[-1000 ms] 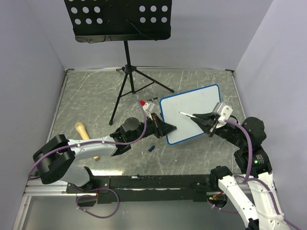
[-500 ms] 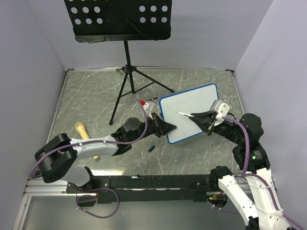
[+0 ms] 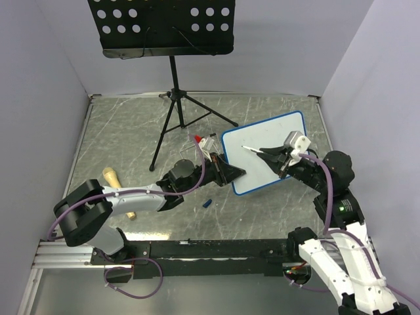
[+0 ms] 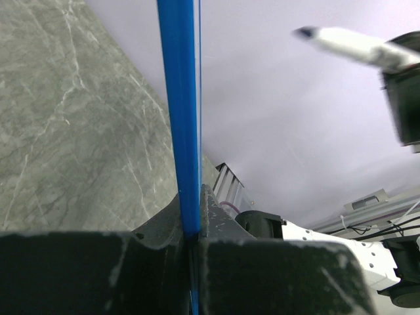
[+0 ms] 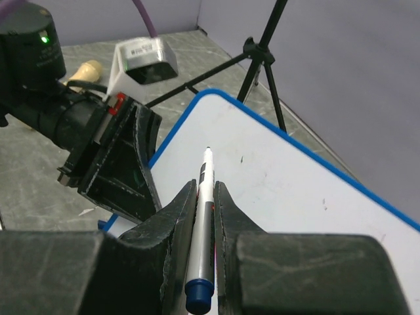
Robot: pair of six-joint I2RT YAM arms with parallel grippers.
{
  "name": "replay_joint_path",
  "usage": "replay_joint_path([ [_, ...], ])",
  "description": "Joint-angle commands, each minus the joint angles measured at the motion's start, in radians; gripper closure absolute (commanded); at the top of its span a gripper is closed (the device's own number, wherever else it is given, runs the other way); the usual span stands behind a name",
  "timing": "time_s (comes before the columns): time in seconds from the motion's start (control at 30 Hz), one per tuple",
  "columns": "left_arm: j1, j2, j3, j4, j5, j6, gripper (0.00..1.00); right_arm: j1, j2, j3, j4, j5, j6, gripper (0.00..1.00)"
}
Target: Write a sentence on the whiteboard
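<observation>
The grey table [image 3: 131, 131] carries a music stand [image 3: 164, 29] at the back. Right of centre is the whiteboard [image 3: 272, 141], held off the table at a tilt. The left fingers [image 4: 154, 252] clamp its blue left edge. The right fingers [image 5: 167, 252] pinch a marker [image 5: 207, 174] over its white face (whether the tip touches is unclear).

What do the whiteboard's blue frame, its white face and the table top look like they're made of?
Frame: probably moulded plastic; smooth, evenly blue, rounded corners. White face: smooth coated sheet, uniformly white; its core is not visible. Table top: grey stone or stone-look laminate with pale veins; cannot tell which.
</observation>
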Motion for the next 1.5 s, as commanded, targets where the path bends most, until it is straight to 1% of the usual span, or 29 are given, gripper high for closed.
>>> replay_joint_path([
  [0.0,-0.001,-0.011,0.065,0.203,0.024,-0.008,0.99,0.016,0.016,-0.024,0.054,0.045,-0.025,1.00],
  [0.37,0.002,0.001,0.076,0.223,0.055,-0.013,0.99,0.025,0.023,-0.047,0.072,0.113,-0.041,1.00],
  [0.93,0.002,0.015,0.096,0.218,0.084,-0.011,0.99,0.040,0.039,-0.058,0.070,0.053,-0.041,1.00],
  [1.27,0.002,0.004,0.088,0.212,0.060,-0.001,0.99,0.050,0.040,-0.039,-0.018,-0.002,-0.091,1.00],
  [1.47,0.004,-0.011,0.078,0.201,0.047,0.007,0.99,0.048,0.034,-0.031,-0.061,0.033,-0.105,1.00],
])
